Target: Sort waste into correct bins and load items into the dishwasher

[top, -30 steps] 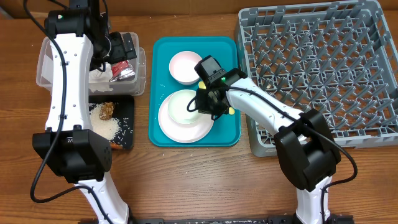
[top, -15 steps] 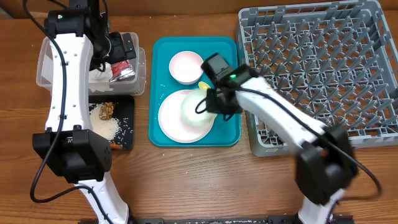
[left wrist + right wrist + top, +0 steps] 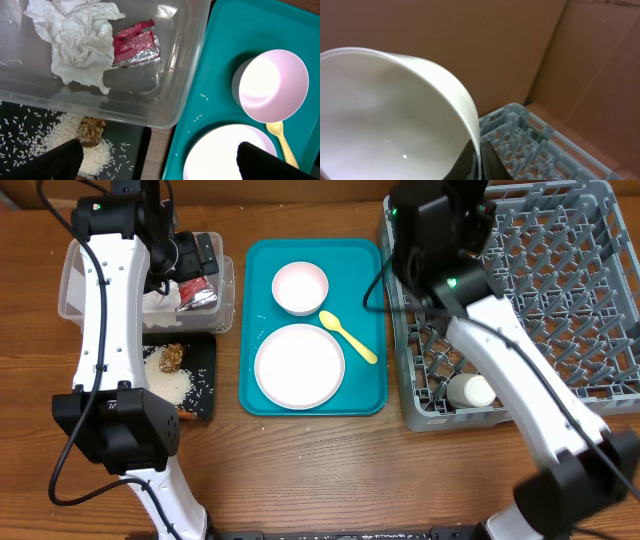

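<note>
My right gripper (image 3: 480, 161) is shut on the rim of a white bowl (image 3: 385, 115) and holds it high above the left part of the grey dish rack (image 3: 560, 300). In the overhead view my arm hides this bowl. A small white cup (image 3: 471, 391) lies in the rack's near left corner. On the teal tray (image 3: 262, 260) are a white plate (image 3: 299, 366), a second white bowl (image 3: 300, 288) and a yellow spoon (image 3: 349, 337). My left gripper (image 3: 160, 150) is open and empty above the clear tub (image 3: 75, 280), which holds the napkin (image 3: 80, 40) and the red wrapper (image 3: 135, 44).
The black tray (image 3: 205, 360) in front of the tub holds a brown food lump (image 3: 172, 358) and white rice (image 3: 172, 385). Brown cardboard walls stand behind the rack. Bare wooden table lies along the front edge.
My right arm lifted the bowl off the plate and swung it up and right over the rack, uncovering the yellow spoon. The left arm has not moved.
</note>
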Controlling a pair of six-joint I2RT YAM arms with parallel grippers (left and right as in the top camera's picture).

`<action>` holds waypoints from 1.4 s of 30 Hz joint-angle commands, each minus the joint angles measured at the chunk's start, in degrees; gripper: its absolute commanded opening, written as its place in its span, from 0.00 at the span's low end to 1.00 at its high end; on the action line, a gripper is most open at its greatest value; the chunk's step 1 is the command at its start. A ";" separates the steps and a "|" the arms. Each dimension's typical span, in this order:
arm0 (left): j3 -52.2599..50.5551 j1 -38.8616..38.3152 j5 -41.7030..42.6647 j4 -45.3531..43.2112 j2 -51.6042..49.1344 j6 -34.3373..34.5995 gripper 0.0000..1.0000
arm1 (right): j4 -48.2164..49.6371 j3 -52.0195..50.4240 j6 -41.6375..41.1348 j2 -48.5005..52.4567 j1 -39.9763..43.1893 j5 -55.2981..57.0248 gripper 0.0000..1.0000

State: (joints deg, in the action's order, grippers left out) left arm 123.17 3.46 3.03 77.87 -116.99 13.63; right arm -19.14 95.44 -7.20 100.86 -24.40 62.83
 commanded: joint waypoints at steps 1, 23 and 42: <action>1.44 -0.15 -0.50 -0.15 0.76 1.20 1.00 | 7.93 -0.26 15.23 6.95 4.74 3.98 0.04; 1.44 -0.15 -0.50 -0.15 0.76 1.20 1.00 | 3.67 -0.70 9.92 23.04 6.38 -1.64 0.04; 1.44 -0.15 -0.50 -0.15 0.76 1.20 1.00 | -18.32 -0.70 2.19 23.04 1.38 -10.80 0.39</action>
State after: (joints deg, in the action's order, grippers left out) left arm 123.26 3.46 2.92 77.91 -116.99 13.63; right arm -36.91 94.91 -4.51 123.50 -22.87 55.77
